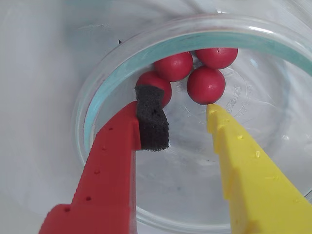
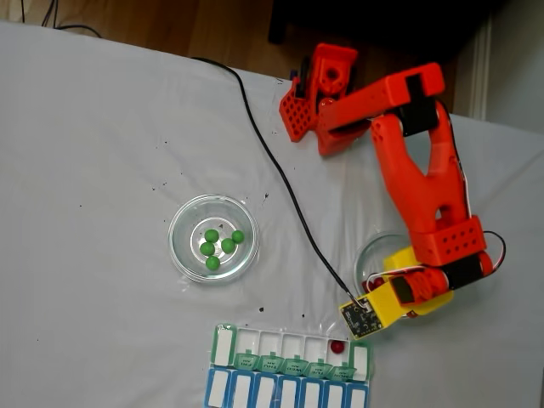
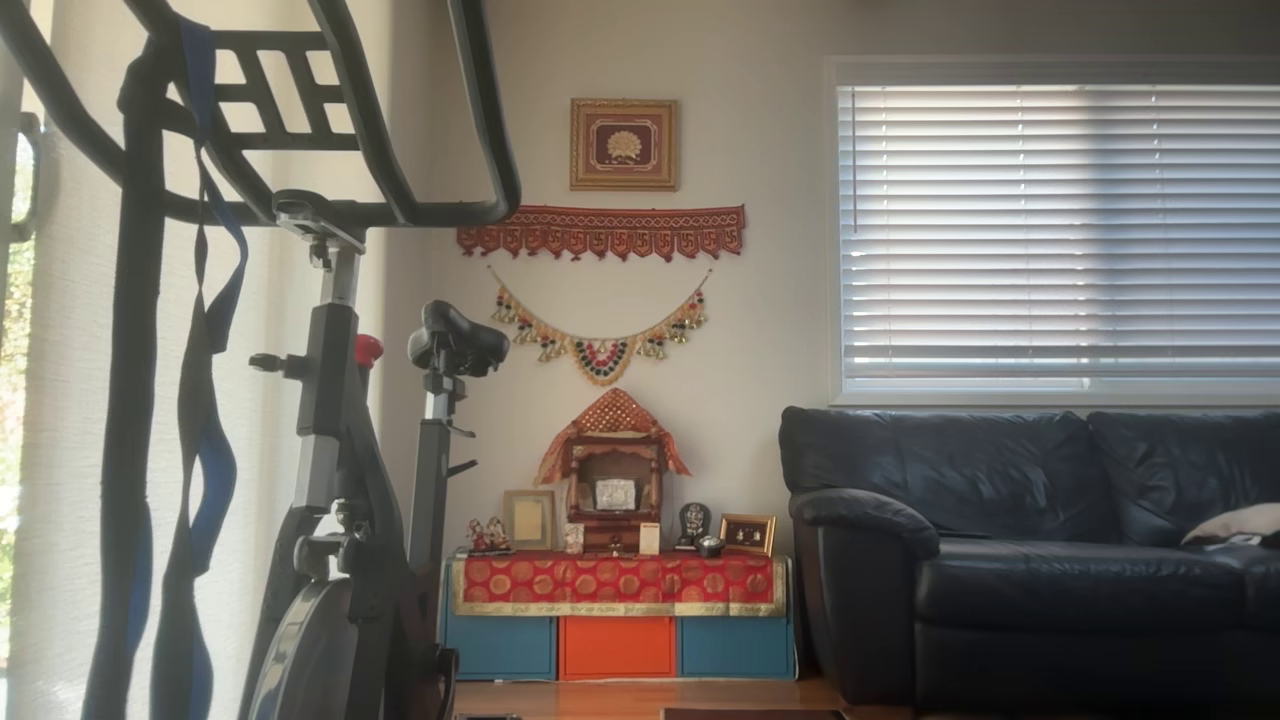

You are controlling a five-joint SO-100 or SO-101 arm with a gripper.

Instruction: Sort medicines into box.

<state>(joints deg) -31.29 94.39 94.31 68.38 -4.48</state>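
Red balls [image 1: 195, 73], four of them, sat in your glass dish [image 1: 97, 92]; your gripper [image 1: 183, 114] hung over them, jaws released, grasping nothing.

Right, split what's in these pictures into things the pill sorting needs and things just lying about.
Needed: red balls, green balls, pill box with one red ball already in, two glass dishes, open claw.

Lying about: black cable, exercise bike, sofa, window blinds.
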